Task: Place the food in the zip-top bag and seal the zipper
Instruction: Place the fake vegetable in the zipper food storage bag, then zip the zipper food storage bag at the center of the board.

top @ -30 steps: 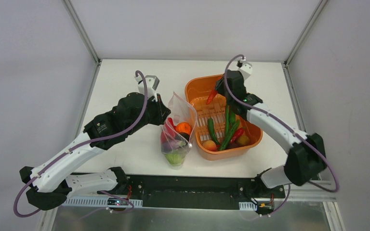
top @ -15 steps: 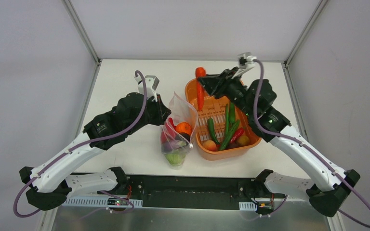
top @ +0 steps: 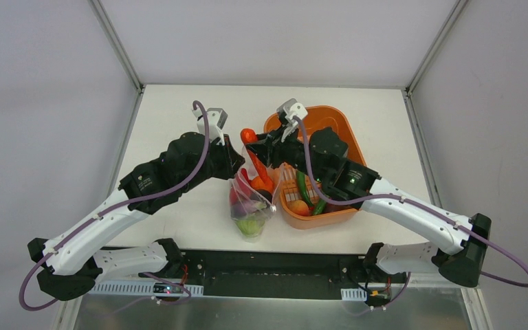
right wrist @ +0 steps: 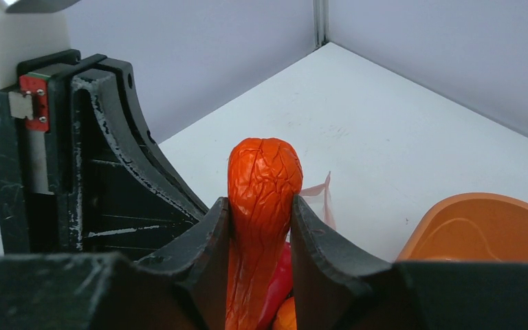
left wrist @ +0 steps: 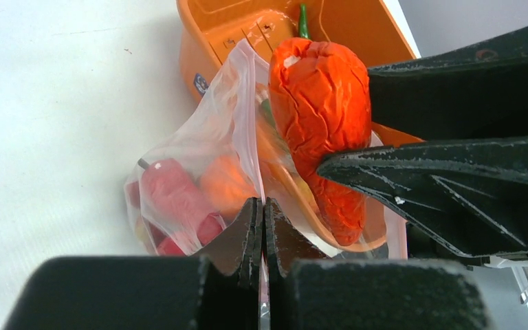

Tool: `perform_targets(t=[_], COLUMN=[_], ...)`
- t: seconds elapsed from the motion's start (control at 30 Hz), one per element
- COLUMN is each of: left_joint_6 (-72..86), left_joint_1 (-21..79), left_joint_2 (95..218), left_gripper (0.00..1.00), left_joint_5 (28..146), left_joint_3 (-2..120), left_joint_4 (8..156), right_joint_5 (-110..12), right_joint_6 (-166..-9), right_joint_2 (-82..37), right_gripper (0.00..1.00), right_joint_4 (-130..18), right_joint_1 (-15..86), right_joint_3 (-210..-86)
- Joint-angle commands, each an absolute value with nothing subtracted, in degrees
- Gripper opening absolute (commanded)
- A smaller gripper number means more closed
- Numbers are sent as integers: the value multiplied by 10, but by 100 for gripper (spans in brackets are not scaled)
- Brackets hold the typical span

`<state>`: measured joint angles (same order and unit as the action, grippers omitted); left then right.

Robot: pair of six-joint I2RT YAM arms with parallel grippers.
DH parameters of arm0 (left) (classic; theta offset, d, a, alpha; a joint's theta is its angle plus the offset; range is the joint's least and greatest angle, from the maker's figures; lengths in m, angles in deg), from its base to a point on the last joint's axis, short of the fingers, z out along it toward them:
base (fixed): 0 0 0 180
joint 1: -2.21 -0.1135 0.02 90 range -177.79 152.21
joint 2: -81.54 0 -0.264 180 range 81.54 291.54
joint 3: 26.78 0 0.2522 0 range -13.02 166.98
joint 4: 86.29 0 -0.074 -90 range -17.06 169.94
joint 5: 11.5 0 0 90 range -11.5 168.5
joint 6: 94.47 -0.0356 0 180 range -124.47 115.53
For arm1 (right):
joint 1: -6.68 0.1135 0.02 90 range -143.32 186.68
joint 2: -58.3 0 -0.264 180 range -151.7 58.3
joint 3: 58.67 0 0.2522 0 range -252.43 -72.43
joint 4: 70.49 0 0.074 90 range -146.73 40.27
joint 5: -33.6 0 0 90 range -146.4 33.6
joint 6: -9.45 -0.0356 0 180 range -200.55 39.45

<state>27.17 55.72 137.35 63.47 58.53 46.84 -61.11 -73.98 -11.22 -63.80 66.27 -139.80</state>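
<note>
While the left gripper point(left wrist: 261, 206) was pressed together on the rim of the zip-top bag point(top: 251, 206), that bag stood on the white table point(top: 179, 124) near the six o'clock edge, its mouth lifted toward twelve o'clock and gaping open. Inside it lay a red piece point(left wrist: 172, 196) and an orange piece point(left wrist: 223, 182), with a light green piece point(top: 249, 225) at its six o'clock end. The right gripper point(right wrist: 261, 206) reached in from three o'clock and pinched a wrinkled orange pepper point(left wrist: 320, 96) by its middle, the fat end up. The pepper hung at the bag's mouth, its lower tip against the clear plastic in the left wrist view. At three o'clock of the bag, just beside it, sat the orange tub point(top: 347, 127), holding green peppers point(top: 304, 189) and a red-yellow fruit point(top: 297, 206).
</note>
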Motion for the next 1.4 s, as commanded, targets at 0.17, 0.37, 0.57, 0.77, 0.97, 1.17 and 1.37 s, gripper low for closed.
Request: perform_targets(t=[0.17,0.37,0.57,0.77,0.97,1.17,1.37], left_joint_6=[295,298,299,307,343,374,390], left_joint_1=[552,552,552,552,552,552,552], left_joint_2=[1346,1348,1341,1330,1339,1341,1316], left_gripper=[0,0,0,0,0,0,0], left_joint_5=[618,621,609,588,568,572,550], left_joint_3=[578,574,573,563,547,524,484], left_joint_4=[527,530,521,525,570,605,629], right_joint_5=[-590,-518,-471,-536,-451,-474,-697], right_joint_6=[-711,-725,-797,-873,-943,-991,-944], right_joint_2=[-67,-75,11,114,151,159,132], right_gripper=[49,88,89,88,86,78,79], right_joint_4=[-606,-503,-543,-473,-326,-353,-408], right_joint_1=[668,668,668,667,667,690,830], right_joint_3=[-1396,-1459,-1430,-1370,-1342,-1261,-1238])
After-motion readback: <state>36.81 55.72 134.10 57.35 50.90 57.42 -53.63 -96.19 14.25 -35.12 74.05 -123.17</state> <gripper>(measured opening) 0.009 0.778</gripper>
